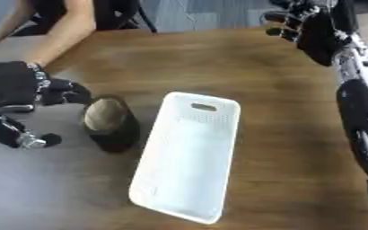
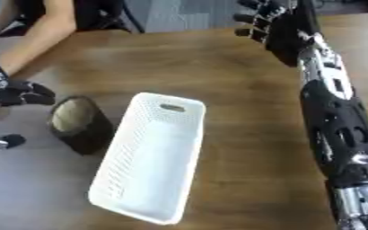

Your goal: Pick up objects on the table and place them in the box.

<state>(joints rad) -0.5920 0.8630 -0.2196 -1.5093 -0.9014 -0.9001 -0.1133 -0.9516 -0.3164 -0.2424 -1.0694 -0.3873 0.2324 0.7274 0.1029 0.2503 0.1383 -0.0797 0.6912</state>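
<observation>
A white perforated box [image 1: 189,157] with a handle slot lies lengthwise in the middle of the wooden table [image 1: 281,126], with nothing showing inside it. Just left of it sits a dark rounded object with a tan face [image 1: 108,121]. My left hand [image 1: 14,87] comes in from the left edge, open, its fingertips [image 1: 76,94] close beside the object's upper left and its thumb [image 1: 30,140] spread below; nothing is held. My right hand [image 2: 278,24] hangs raised over the far right of the table, open, fingers relaxed, well away from both.
My right forearm [image 2: 336,121] runs down the right edge of the views. Bare wood shows beyond the box and to its right. The table's far edge [image 1: 203,30] runs along the top.
</observation>
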